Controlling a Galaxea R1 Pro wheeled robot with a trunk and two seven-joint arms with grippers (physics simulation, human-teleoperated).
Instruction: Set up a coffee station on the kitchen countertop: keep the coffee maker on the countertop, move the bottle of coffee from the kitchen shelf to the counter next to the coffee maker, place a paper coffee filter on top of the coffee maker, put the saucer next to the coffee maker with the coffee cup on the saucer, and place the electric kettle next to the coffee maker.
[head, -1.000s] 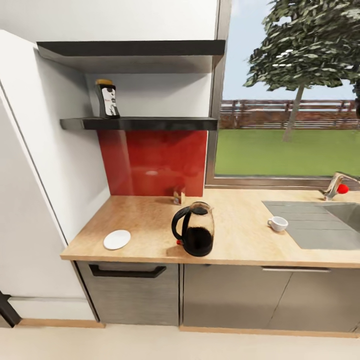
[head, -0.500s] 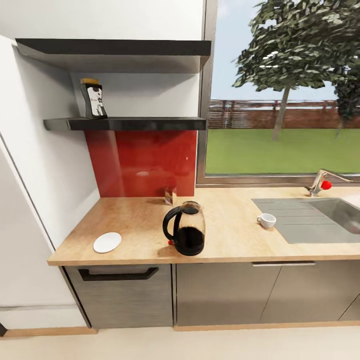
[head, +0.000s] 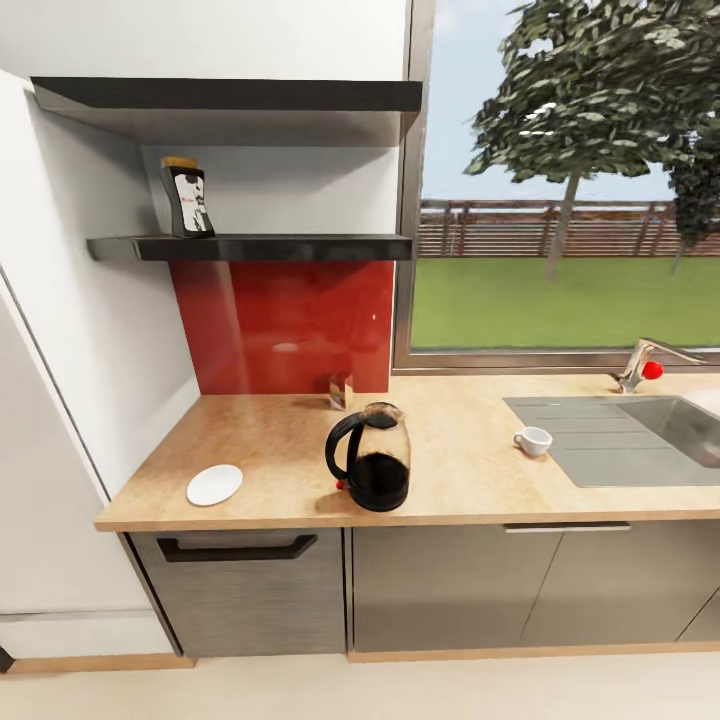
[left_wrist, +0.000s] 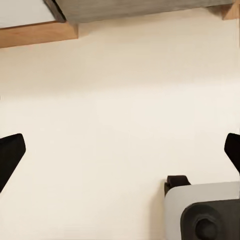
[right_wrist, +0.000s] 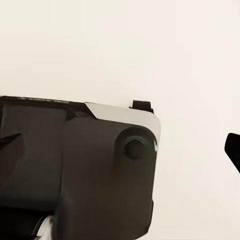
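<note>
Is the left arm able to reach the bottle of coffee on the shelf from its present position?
Probably not yet. The bottle of coffee stands high on the kitchen shelf, while the left gripper hangs open, pointing at the floor. Nothing blocks the bottle, but the arm must first rise.

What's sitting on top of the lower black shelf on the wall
Only the bottle of coffee stands on the kitchen shelf, near its left end. The rest of its visible top looks bare.

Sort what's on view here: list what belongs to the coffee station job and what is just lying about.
Job:
bottle of coffee on the kitchen shelf
electric kettle, saucer and coffee cup, apart on the countertop

Lying about:
small box by the red backsplash
sink and tap
</note>
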